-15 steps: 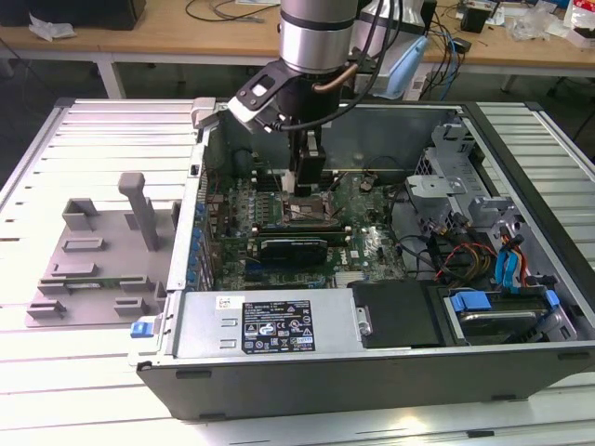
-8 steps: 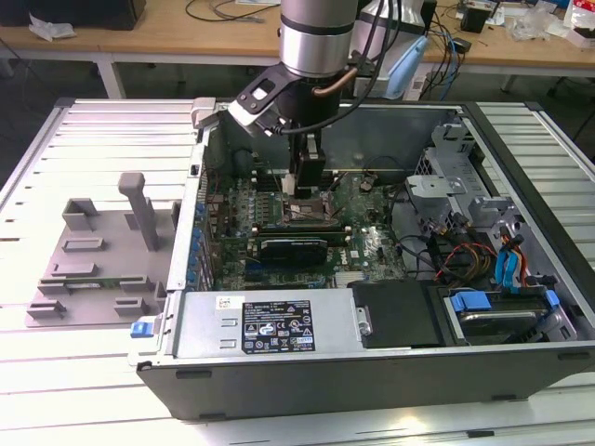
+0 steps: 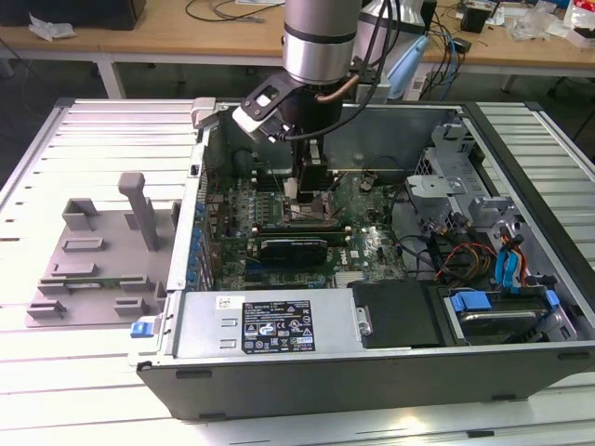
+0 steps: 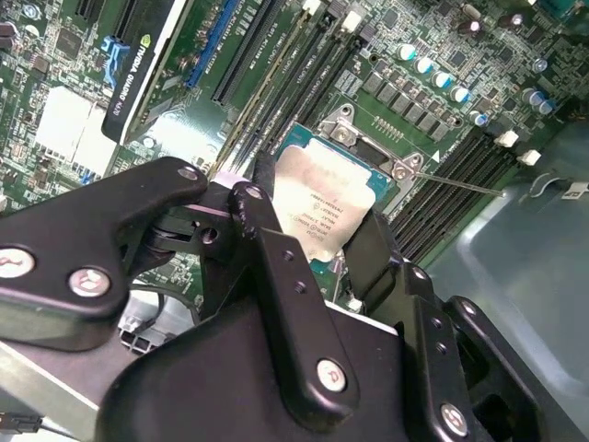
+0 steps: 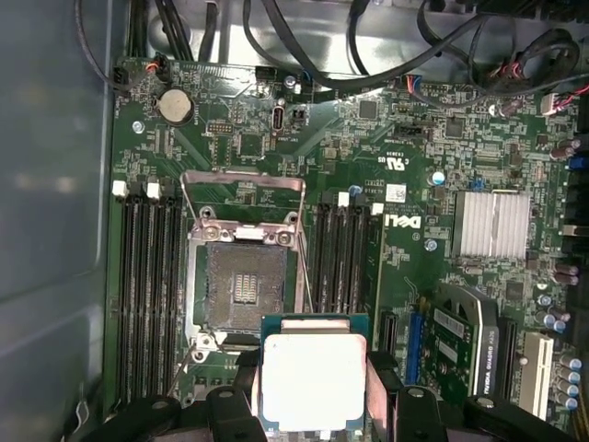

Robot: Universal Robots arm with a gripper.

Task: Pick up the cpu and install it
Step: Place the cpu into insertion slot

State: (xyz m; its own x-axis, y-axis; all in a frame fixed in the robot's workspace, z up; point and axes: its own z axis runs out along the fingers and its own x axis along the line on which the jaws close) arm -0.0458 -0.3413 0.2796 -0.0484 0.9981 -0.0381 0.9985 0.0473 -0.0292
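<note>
Gripper [image 3: 310, 195]: clamped on cpu [image 5: 313, 382].
First wrist view: socket [image 5: 244, 285] open, pins bare.
Second wrist view: tiny print on cpu top.

Black printed label [image 3: 278, 325] on power supply [image 3: 209, 325], fine print on cpu [image 4: 324, 204], white logo [image 5: 402, 221] on motherboard [image 5: 405, 138]

- The open computer case [image 3: 372, 376] takes up the middle and right of the exterior view, standing on the slatted table [image 3: 93, 130].
- A moulded tray [image 3: 93, 255] lies on the table at frame left, beside the case.
- The motherboard [image 3: 372, 246] lies inside the case, with the gripper [image 3: 311, 197] above it at centre.
- In the first wrist view, the cpu [image 5: 313, 382] sits clamped in the gripper, near the open socket [image 5: 244, 285] but not in it.
- A desk [image 3: 186, 37] runs along the top edge, behind the table.
</note>
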